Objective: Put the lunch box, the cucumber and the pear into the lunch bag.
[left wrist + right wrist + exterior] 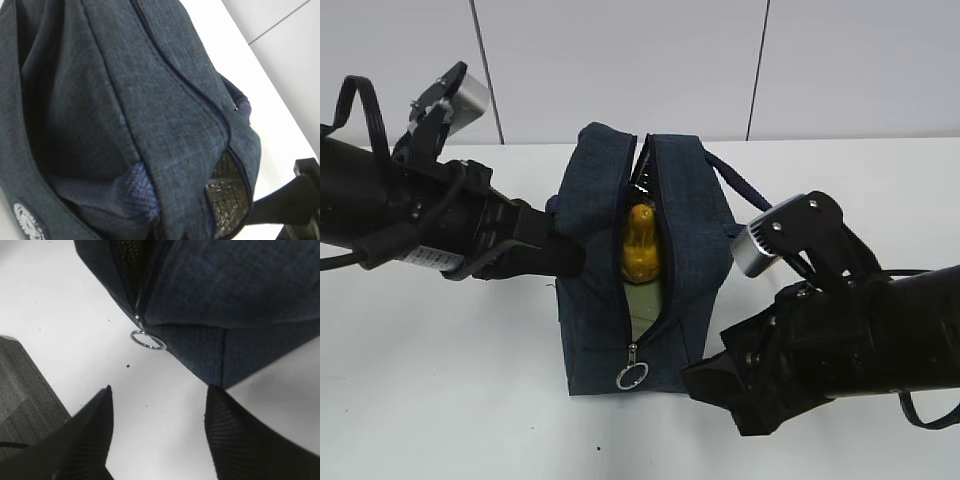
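Observation:
The navy lunch bag [685, 230] stands upright mid-table with its top zipper open. Inside the gap the yellow-orange pear [640, 248] rests on the pale green lid of the lunch box [646, 298]. The cucumber is hidden. My left gripper [568, 256] presses into the bag's left side, and its fingers are hidden in bunched fabric [145, 195], shut on it. My right gripper [158, 390] is open and empty, hovering over the table by the bag's front right corner [220, 370], a little short of the metal ring pull [147, 340].
White table [440, 380] all around the bag, with a white wall behind. A loop handle [735, 185] hangs off the bag's right side. The zipper ring [632, 377] dangles at the bag's front base.

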Robot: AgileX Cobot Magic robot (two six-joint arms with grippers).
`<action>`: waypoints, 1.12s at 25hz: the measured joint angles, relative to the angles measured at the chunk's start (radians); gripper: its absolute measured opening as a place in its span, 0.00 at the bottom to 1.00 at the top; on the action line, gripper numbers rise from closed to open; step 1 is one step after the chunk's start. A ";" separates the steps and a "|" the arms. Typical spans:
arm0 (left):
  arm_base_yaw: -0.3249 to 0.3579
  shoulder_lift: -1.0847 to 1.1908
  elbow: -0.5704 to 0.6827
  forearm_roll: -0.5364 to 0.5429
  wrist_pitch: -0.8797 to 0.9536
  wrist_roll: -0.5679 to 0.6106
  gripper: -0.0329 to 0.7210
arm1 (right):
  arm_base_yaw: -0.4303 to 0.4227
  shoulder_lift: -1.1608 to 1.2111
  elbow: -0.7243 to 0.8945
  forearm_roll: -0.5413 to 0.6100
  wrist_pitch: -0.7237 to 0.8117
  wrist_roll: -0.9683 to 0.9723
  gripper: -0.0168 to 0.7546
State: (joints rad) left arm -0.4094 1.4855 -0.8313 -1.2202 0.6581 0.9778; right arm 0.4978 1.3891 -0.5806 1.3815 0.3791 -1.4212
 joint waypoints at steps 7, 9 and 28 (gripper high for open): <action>0.000 0.000 0.000 -0.035 -0.029 0.000 0.03 | 0.008 0.064 0.022 0.325 0.087 -0.360 0.56; 0.000 0.000 0.000 -0.044 -0.039 0.000 0.03 | 0.030 0.071 0.046 0.379 0.090 -0.456 0.56; 0.000 0.000 0.000 -0.052 -0.048 0.000 0.03 | 0.080 0.101 0.077 0.418 -0.027 -0.527 0.44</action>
State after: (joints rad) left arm -0.4094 1.4855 -0.8313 -1.2719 0.6106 0.9778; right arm 0.5775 1.4901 -0.5040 1.7997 0.3517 -1.9481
